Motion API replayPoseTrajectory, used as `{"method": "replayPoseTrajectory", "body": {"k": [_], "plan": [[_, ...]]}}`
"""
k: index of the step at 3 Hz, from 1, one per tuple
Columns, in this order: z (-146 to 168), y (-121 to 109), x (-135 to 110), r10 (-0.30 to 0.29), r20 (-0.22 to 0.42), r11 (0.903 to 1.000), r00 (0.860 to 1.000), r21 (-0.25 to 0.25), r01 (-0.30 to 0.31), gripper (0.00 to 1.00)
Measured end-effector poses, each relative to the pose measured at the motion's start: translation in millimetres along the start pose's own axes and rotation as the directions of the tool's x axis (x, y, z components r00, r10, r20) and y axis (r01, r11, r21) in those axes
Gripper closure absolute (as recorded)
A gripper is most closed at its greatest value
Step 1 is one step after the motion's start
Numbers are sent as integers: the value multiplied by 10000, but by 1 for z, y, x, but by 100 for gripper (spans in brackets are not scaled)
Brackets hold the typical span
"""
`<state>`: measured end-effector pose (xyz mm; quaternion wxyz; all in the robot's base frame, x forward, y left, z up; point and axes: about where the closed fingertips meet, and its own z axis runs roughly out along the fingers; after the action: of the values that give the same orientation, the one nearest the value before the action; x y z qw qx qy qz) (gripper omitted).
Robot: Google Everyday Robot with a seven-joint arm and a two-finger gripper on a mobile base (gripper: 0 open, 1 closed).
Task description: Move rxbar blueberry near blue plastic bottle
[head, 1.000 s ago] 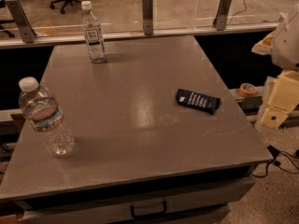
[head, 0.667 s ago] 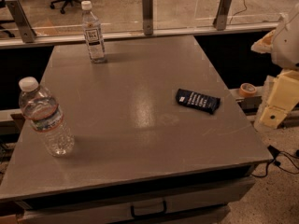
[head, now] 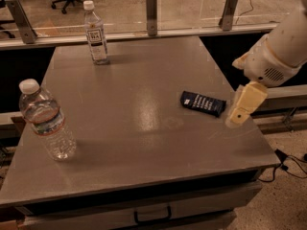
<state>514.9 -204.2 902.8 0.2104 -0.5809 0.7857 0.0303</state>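
- While the wider clear bottle point(head: 47, 123) stands at the near left corner of the desk point(head: 144, 176) exactly as it did a second ago, well apart from the gripper point(head: 242, 107), nothing on this near side changes.
- What does change is the gripper. A second ago it sat out beyond the right edge of the desk. Now it hangs over that edge, brought inward and a little lower.
- It is spread wide open, as it was a second ago. Only its cream-coloured tip shows below the white wrist, and it carries nothing.
- The rxbar blueberry point(head: 203, 103) lies flat on the desk just beside the gripper, on the side toward the middle of the desk. It is apart from the gripper and not held, and it keeps the same spot and the same slight slant as before.
- The blue plastic bottle point(head: 96, 32) stands upright at the far left of the desk, well apart from the gripper and diagonally across from it. It has not moved either.
- As I read it, the shift means the approach to the bar is under way and nearly closed, but the grasp is not yet made. The whole carry across the desk to the far bottle is still to come.
- The next move seems to call for bringing the gripper over the bar and down onto it. The wrapper lies low and flat, so I judge there is little to grip, and a shallow bite may only push it along.
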Motion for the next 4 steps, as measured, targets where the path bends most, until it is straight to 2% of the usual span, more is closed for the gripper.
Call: {"method": "replayPoseTrajectory", "body": {"k": [1,2,3,4], "plan": [[45,-26,1,972,728,9945,9926,-450,-941,0],[76,-37,-1,1756,1225,9816,9768,-968,-1643,0],[94,-39,-3,2158,1624,9721,9628,-1283,-1962,18],[94,-41,-8,2278,2010,9701,9527,-1314,-2042,41]]}}
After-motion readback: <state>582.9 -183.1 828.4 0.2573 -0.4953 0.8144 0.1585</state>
